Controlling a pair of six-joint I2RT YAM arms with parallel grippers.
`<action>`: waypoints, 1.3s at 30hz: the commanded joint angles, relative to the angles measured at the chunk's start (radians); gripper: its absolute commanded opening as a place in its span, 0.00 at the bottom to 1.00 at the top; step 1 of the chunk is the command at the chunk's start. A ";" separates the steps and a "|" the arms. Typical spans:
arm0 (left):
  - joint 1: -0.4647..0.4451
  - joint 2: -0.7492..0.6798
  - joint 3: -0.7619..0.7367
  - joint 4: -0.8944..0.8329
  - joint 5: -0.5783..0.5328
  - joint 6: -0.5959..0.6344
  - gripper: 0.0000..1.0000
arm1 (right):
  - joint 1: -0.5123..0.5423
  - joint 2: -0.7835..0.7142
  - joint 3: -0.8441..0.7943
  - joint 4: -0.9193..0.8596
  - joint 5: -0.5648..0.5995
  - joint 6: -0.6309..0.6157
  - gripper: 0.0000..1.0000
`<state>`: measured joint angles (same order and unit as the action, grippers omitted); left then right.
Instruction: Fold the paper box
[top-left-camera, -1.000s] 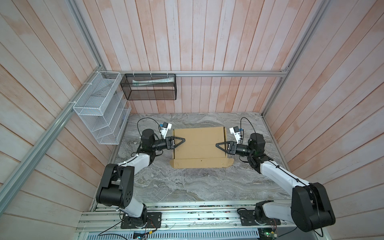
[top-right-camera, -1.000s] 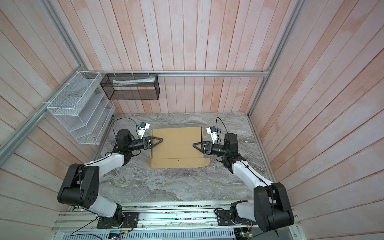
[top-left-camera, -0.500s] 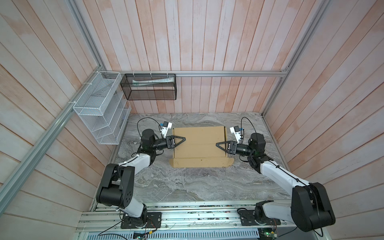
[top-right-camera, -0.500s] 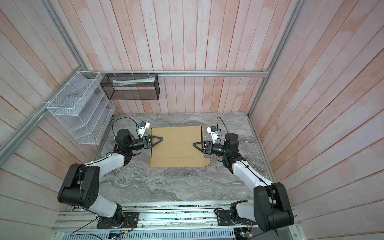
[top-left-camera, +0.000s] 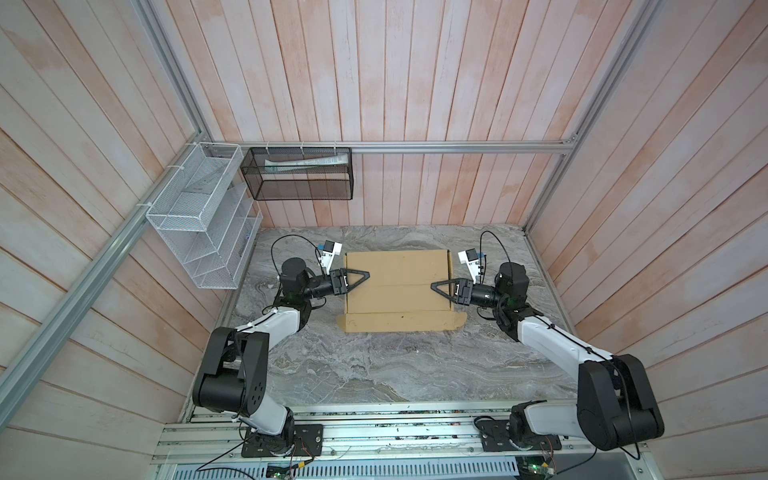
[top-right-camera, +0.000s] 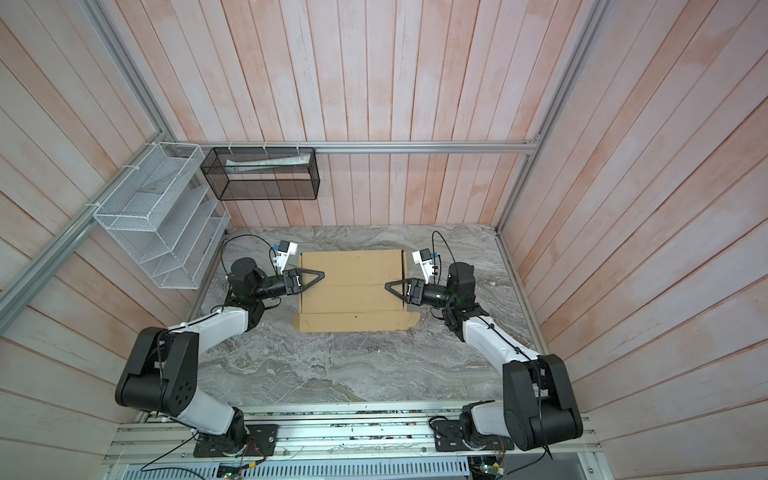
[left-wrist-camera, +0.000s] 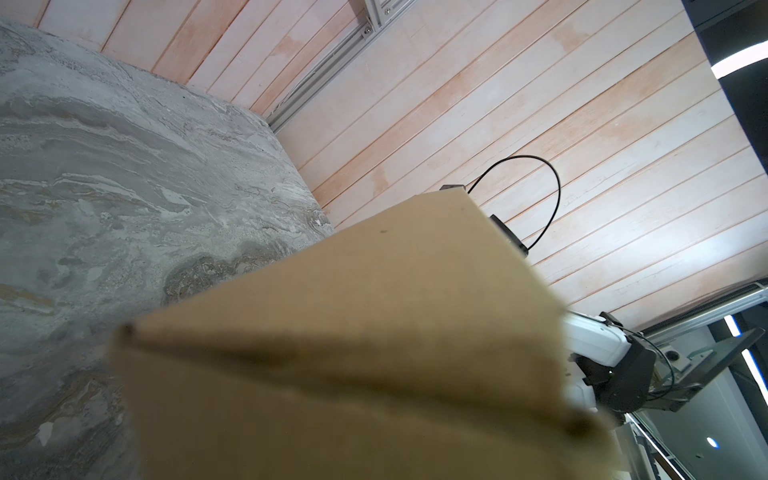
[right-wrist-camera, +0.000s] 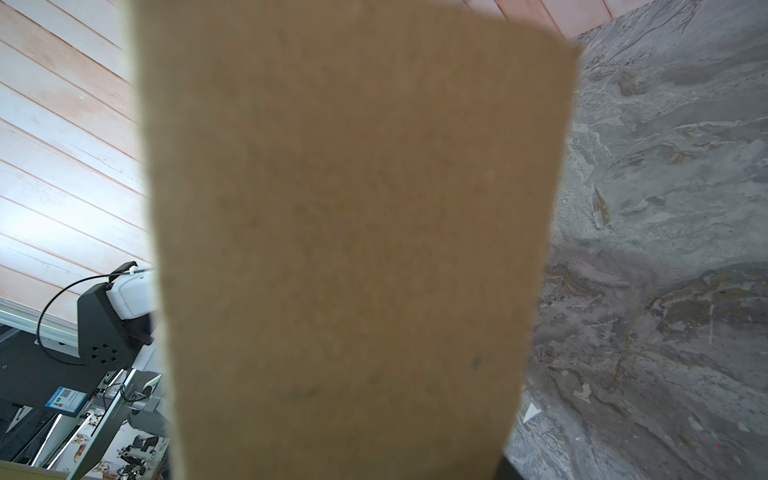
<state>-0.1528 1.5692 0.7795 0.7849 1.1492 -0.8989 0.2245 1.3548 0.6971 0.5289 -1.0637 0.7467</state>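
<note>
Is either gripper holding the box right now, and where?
Cannot tell. The left gripper and right gripper reach over the box's side edges; cardboard hides the jaws in both wrist views.

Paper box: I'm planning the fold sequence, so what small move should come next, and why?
Probably close the left gripper on the paper box: in both top views its tips reach over the box's left edge, mirroring the right gripper opposite, and the near flap lies flat. Grip cannot be confirmed.
</note>
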 joint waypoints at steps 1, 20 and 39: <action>-0.034 -0.001 0.018 0.130 0.093 -0.017 0.59 | 0.009 0.037 0.018 -0.038 0.075 -0.024 0.43; -0.040 0.027 0.025 0.208 0.096 -0.099 0.42 | 0.013 0.063 0.017 -0.004 0.091 -0.007 0.48; 0.022 0.018 0.032 0.202 0.087 -0.143 0.38 | -0.028 -0.027 0.005 -0.039 0.101 -0.029 0.76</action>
<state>-0.1425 1.5970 0.7815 0.9379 1.1961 -1.0340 0.2115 1.3598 0.6987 0.5121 -0.9920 0.7288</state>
